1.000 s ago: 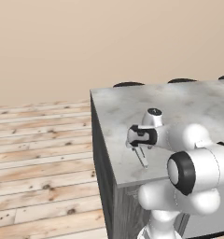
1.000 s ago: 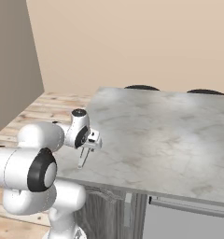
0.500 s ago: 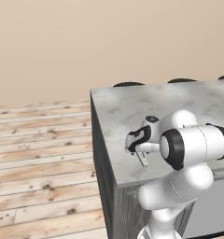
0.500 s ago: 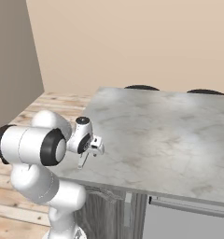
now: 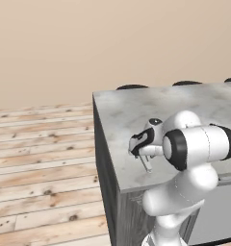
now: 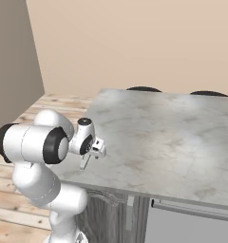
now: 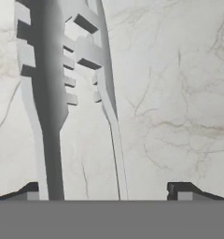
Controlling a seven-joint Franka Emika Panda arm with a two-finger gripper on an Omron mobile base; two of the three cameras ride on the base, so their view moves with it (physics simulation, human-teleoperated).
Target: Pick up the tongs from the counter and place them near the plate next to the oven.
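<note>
dark finger tips of the gripper (image 7: pixel 111 189) spread wide, one low at the left, one low at the right in the hand view, pointing straight down at the stone. jaws apart, clamped on nothing. lowered over the tongs (image 7: pixel 69 102), with the two slim silver-grey arms running lengthwise between the tips, nearer the left tip (image 7: pixel 32 189) than the right; contact between that tip and the near arm not possible to judge. toothed, notched inner edges on both arms toward the top of the hand view, narrowing to plain thin strips toward the bottom. no brand, label or writing readable on the metal.

seen from the left base view, gripper (image 5: pixel 140 154) hanging just above the counter (image 5: pixel 136 110), close to its left edge and not far from the front left corner, with the tongs (image 5: pixel 146 165) lying flat on the marbled top beneath it, one end poking out toward the front edge. seen from the right base view, gripper (image 6: pixel 91 153) and tongs (image 6: pixel 84 162) at the same spot, near the left edge of the counter (image 6: pixel 182 137), well short of the far edge.

light grey veined stone over a dark grey wood-grain base. dark rounded shapes (image 6: pixel 143 88) peeking above the far edge, too little visible to name. pale plank floor (image 5: pixel 40 153) to the left of the counter, beige wall (image 5: pixel 112 43) behind.
</note>
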